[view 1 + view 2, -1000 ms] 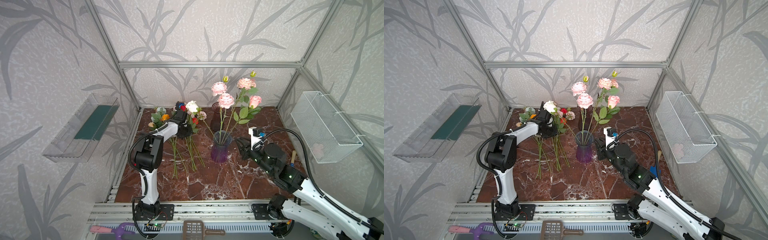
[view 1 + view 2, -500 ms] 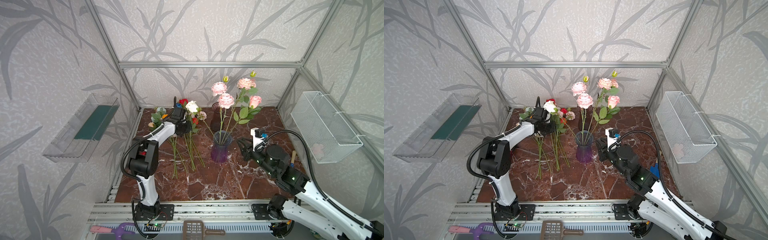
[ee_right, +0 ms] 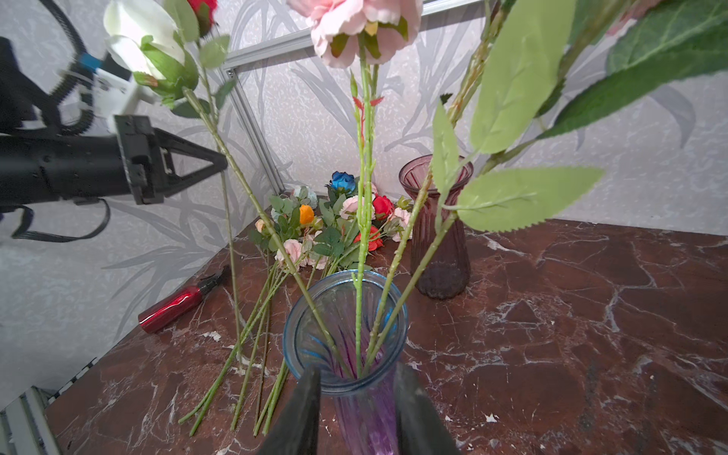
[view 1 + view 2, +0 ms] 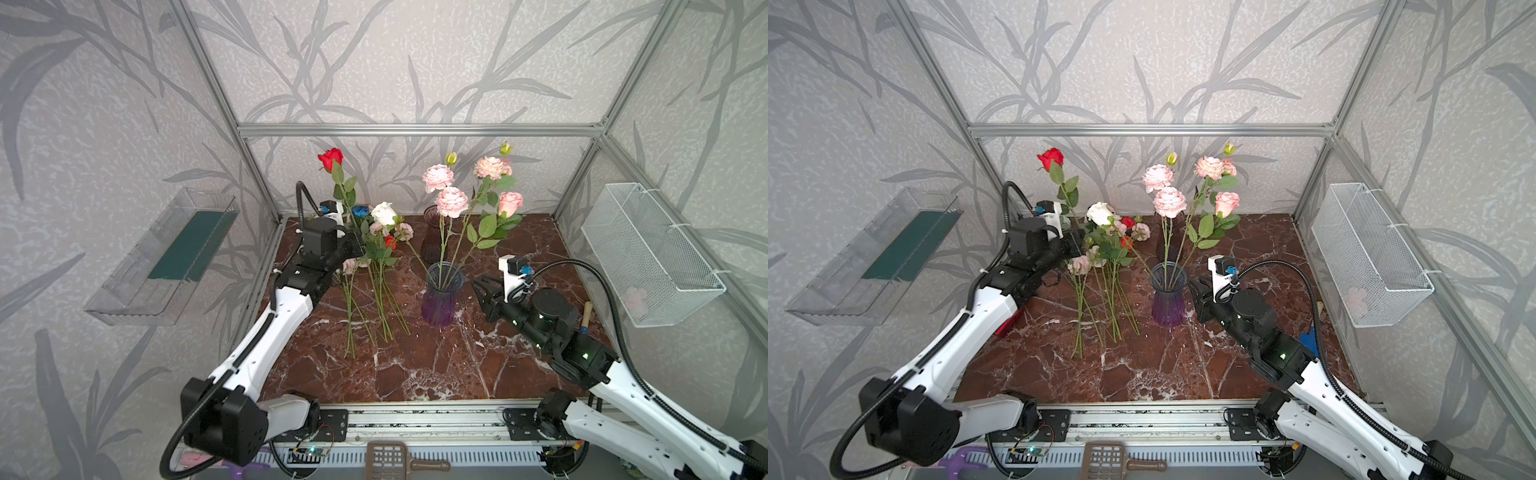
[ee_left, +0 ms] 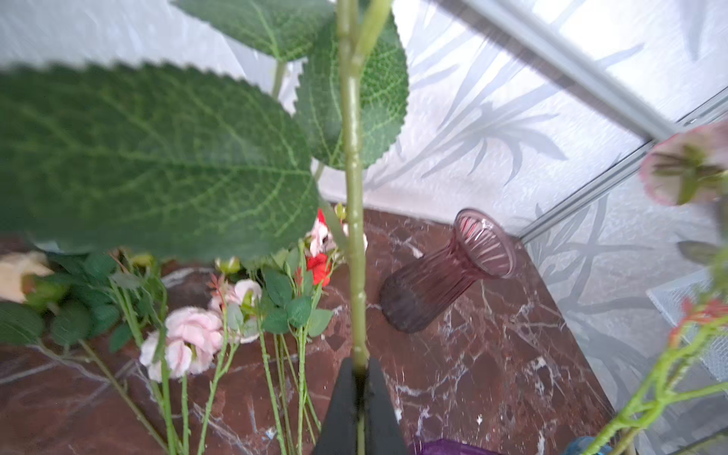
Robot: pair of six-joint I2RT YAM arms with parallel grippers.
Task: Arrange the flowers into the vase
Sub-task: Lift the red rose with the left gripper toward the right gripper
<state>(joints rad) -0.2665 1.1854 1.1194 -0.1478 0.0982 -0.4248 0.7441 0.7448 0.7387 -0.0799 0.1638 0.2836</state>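
Flowers (image 4: 380, 249) lie heaped on the tabletop (image 4: 415, 365) left of the purple vase (image 4: 442, 299), which holds pink blooms (image 4: 451, 199) and a white rose (image 4: 384, 212). Left claw (image 5: 360, 378) is clamped on a red rose (image 4: 331, 158) by its stem, holding it upright. Right claw (image 3: 356, 370), parted, sits just beside the vase.

This is a robotics lab's test cell dressed up to look homely. A bare aluminium frame (image 4: 415, 129) boxes the space in, and the leaf-print wallpaper (image 4: 374, 62) is only panelling fixed inside it. The left arm (image 4: 284, 313) and the right arm (image 4: 582, 357), white and black machines, are bolted to a slotted metal rail (image 4: 415, 424) along the front edge, with a small circuit board (image 4: 312, 449) hanging bare beneath. The marble-look tabletop (image 4: 415, 370) ends at the frame. The flowers (image 4: 380, 245) have cloth leaves. A wire basket (image 4: 648, 257) and a clear plastic tray (image 4: 166, 257) hang on the side walls.
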